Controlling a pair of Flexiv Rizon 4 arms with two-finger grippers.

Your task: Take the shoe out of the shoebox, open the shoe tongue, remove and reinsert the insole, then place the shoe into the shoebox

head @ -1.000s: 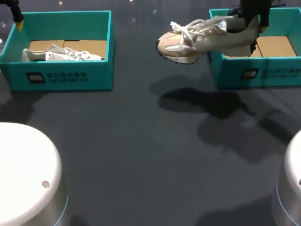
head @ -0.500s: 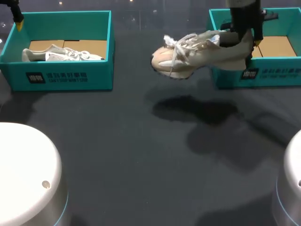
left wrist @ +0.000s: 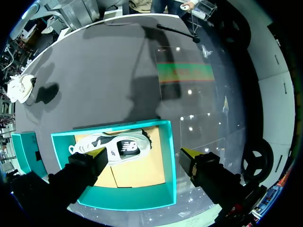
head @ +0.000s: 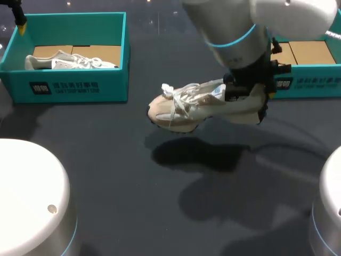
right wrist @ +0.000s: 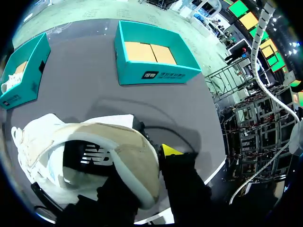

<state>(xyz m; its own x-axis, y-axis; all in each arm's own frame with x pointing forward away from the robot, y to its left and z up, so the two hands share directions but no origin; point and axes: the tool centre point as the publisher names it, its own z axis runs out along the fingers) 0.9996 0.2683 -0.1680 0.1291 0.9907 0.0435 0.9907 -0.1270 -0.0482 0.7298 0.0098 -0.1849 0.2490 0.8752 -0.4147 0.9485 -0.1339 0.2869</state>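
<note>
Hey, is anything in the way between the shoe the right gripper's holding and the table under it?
Nothing visible. The shoe hangs in the right gripper over the dark table, and only its shadow lies beneath. The shoebox with the other shoe stands well off to the side.

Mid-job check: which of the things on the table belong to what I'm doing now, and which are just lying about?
In the job:
- beige shoe, off the table, gripped at its heel by the right gripper
- right shoebox, empty

Lying about:
- left shoebox
- white shoe lying inside it
- left gripper, open above that box, holding nothing
</note>
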